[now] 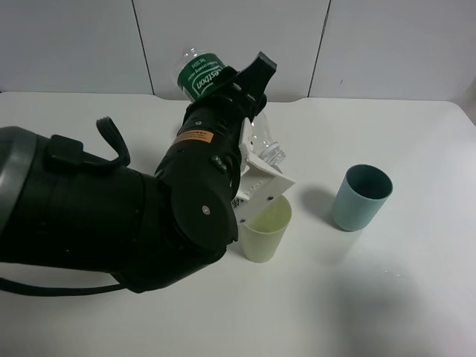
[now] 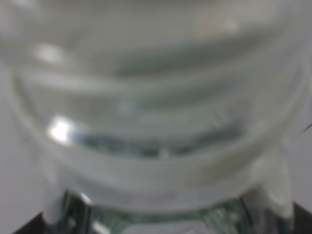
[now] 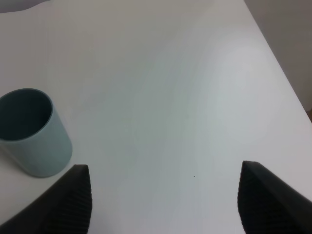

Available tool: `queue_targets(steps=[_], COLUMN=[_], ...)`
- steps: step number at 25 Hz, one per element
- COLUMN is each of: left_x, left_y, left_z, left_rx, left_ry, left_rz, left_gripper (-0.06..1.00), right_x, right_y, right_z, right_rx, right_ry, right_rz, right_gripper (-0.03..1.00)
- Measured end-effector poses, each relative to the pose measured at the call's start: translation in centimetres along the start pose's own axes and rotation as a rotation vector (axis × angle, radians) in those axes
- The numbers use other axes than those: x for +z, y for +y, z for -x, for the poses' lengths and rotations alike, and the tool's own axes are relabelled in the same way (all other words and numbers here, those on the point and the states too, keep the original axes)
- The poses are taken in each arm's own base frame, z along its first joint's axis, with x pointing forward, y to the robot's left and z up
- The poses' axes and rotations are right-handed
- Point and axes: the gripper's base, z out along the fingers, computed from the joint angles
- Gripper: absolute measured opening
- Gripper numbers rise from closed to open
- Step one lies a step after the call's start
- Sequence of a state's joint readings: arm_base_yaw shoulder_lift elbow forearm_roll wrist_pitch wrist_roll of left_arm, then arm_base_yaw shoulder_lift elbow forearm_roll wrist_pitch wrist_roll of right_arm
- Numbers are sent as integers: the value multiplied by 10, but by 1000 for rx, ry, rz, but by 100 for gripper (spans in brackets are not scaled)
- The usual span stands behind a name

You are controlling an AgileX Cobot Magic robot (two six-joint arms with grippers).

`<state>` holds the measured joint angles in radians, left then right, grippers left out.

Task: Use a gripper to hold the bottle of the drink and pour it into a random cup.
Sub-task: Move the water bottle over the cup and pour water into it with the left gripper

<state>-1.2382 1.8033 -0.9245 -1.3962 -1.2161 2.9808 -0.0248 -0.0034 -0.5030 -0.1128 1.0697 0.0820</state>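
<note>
Bottle neck-down over pale yellow-green cup

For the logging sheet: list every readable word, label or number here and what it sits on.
"estbon": white print on the green label of the bottle; smaller print there unreadable.
Orange sticker on the left arm: too blurred.
Black marks on the white bracket: unreadable.
</note>
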Motion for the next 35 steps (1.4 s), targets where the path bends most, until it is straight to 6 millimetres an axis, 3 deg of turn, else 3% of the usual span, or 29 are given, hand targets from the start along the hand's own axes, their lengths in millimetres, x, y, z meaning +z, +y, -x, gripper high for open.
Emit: queue_targets(steps=[35], left_x=[0], left_y=[1], left_z=[0], left_rx=[4], left_ry=[-2], left_rz=[12], left_gripper=[55], right_x=[0], right_y=[0], right_z=[0], right_rx=[0], right_ry=[0], right_rz=[0], right_gripper=[63])
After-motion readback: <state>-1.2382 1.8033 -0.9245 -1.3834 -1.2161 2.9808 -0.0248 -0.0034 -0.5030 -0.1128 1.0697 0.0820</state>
